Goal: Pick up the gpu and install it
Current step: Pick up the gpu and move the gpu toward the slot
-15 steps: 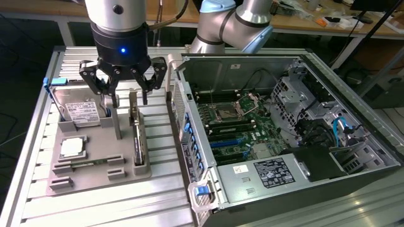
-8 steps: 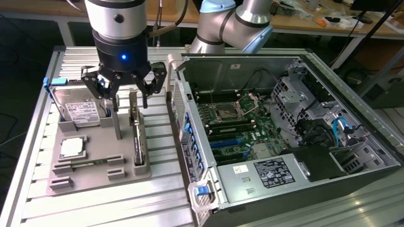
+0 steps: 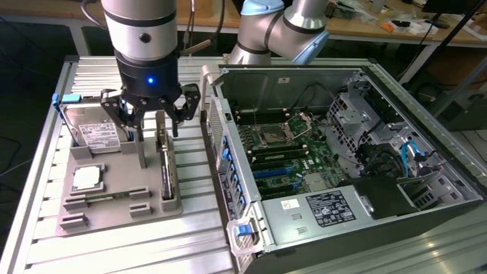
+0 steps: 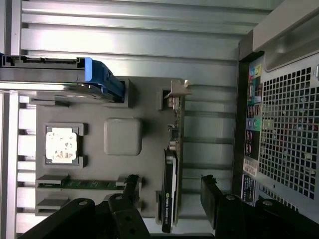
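I'm hovering the gripper (image 3: 154, 121), jaws wide and empty, over the gpu (image 3: 166, 171) standing edgewise in the tray (image 3: 114, 214).

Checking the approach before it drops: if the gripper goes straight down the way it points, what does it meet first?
Probably the gpu, standing on edge in the grey holder: the open gripper points down over it, a finger to either side. Depth is unclear.

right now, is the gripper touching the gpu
Apart. The wrist view shows the open gripper straddling the gpu, with a clear gap on each side of the card.
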Controlling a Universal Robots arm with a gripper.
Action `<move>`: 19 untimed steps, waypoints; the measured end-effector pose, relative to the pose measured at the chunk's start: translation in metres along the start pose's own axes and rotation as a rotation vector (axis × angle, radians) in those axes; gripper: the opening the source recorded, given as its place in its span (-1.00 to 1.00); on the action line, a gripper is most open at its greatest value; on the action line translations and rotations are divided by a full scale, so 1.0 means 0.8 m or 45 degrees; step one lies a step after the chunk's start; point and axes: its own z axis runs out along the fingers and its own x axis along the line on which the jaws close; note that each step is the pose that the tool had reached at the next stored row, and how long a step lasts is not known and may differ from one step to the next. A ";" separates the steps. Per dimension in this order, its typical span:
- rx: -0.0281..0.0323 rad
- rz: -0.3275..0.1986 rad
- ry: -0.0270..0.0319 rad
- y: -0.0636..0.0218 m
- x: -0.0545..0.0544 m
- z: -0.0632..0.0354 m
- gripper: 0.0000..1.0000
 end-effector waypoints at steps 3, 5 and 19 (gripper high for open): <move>0.0000 0.000 -0.0001 -0.001 0.000 0.007 0.23; -0.0001 0.000 -0.0001 -0.002 0.000 0.011 0.23; 0.0000 0.000 -0.0010 -0.013 0.001 0.044 0.23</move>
